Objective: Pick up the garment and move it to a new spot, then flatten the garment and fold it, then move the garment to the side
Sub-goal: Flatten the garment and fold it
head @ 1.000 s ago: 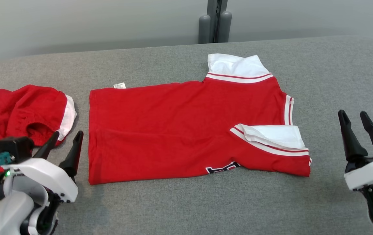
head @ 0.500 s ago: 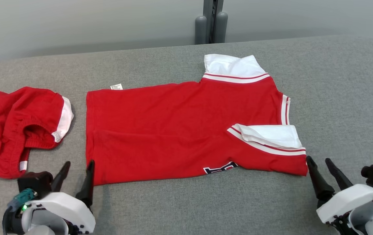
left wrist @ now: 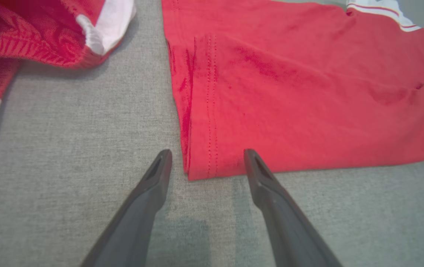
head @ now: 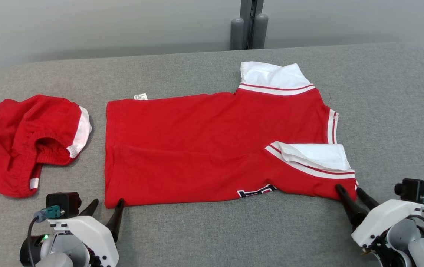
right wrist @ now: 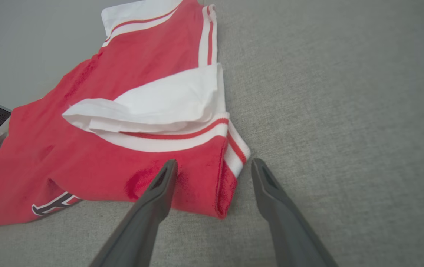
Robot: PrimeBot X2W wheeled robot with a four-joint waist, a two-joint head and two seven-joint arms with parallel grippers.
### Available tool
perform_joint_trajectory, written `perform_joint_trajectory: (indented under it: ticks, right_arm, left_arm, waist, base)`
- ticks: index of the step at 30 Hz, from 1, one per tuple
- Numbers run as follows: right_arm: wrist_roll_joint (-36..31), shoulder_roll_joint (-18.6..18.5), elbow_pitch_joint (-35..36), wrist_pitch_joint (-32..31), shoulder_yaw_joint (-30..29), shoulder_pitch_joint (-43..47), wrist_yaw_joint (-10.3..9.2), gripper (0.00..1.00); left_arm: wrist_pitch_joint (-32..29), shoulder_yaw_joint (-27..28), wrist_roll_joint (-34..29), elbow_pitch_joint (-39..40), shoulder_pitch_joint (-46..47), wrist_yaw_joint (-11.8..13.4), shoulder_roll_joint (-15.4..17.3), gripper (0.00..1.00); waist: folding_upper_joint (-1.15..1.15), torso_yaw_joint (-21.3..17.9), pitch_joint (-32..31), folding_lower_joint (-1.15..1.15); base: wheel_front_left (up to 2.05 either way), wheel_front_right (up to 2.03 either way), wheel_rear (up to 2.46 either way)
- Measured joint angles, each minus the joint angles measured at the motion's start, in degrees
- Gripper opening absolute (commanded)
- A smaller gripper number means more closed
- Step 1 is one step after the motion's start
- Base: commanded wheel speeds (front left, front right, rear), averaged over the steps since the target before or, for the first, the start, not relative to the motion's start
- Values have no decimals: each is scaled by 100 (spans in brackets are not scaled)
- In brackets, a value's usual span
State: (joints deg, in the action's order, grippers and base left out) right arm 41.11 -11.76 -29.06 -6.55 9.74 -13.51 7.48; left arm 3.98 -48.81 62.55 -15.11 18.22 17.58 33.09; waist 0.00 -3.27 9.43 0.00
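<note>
— Grey table (head: pixel 204 237), grey wall (head: pixel 85 29) behind. Where is the shirt (head: pixel 204 148)?
— Flat in the middle. It is red with white trim.
— And the left gripper (head: pixel 108 201)?
— Wide open. The shirt's near left corner sits between its fingers.
— The right gripper (head: pixel 348 188)?
— Wide open too, around the near right corner, by the sleeve.
— Anything else?
— Red shorts (head: pixel 22 141), bunched up on the left.
</note>
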Motion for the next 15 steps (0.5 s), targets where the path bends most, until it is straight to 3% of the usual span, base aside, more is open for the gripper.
perform_joint_trajectory:
  ticks: [7,8,9,10,11,12,15]
  right_arm:
    - [133,73,-73,-151,125,-72,0,100]
    - [145,74,-78,-156,149,-92,0,95]
    - [162,77,-81,-157,171,-111,0,68]
    - [177,77,-81,-157,201,-122,0,22]
    - [183,73,-81,-158,241,-122,0,0]
    - [194,70,-80,-158,276,-122,0,0]
    - [242,44,-70,-142,378,-123,0,0]
  left_arm:
    - [-247,-116,60,-536,179,-202,-188,100]
    - [-253,-114,80,-610,209,-244,-221,100]
    - [-286,-122,103,-687,235,-277,-261,100]
    - [-296,-145,101,-765,247,-297,-291,90]
    - [-287,-147,100,-816,260,-336,-309,41]
    - [-260,-144,100,-862,281,-355,-325,0]
    - [-282,-199,91,-951,333,-453,-360,0]
  waist:
    - [0,-29,51,0]
    - [0,-34,52,0]
    - [0,-41,51,0]
    - [0,-50,47,0]
    - [0,-59,43,0]
    - [0,-66,38,0]
    - [0,-68,15,0]
  base:
    - [0,0,0]
    - [0,0,0]
    - [0,0,0]
    - [0,0,0]
    - [0,0,0]
    - [0,0,0]
    - [0,0,0]
